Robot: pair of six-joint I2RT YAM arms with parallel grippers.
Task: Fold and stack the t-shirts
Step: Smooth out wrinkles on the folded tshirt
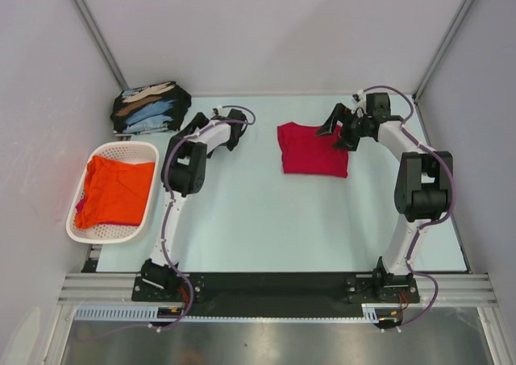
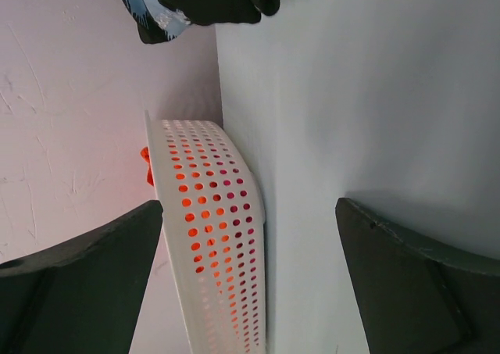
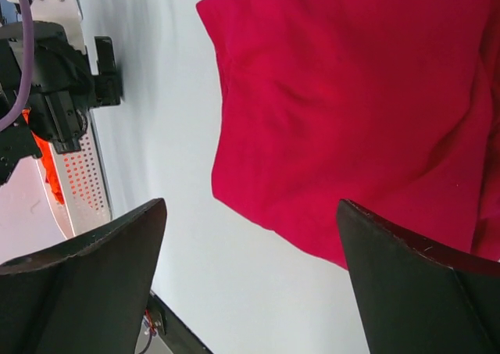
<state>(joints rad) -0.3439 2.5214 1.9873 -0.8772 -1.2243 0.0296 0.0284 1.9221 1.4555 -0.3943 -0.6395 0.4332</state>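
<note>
A crimson red t-shirt (image 1: 313,150) lies folded into a rectangle at the back middle of the table; it fills the upper right of the right wrist view (image 3: 351,96). My right gripper (image 1: 339,130) (image 3: 251,205) hovers open over the shirt's back right edge, with nothing between its fingers. A folded stack of black t-shirts with light-blue and tan prints (image 1: 149,107) (image 2: 156,10) sits at the back left corner. An orange t-shirt (image 1: 117,189) lies crumpled in the white basket (image 1: 121,146). My left gripper (image 1: 188,131) (image 2: 248,213) is open and empty beside the black stack, facing the basket.
The white perforated basket (image 2: 211,213) stands at the table's left edge, with orange and some pink-red cloth showing through its holes. White enclosure walls close in the left, back and right. The left arm (image 3: 62,80) shows in the right wrist view.
</note>
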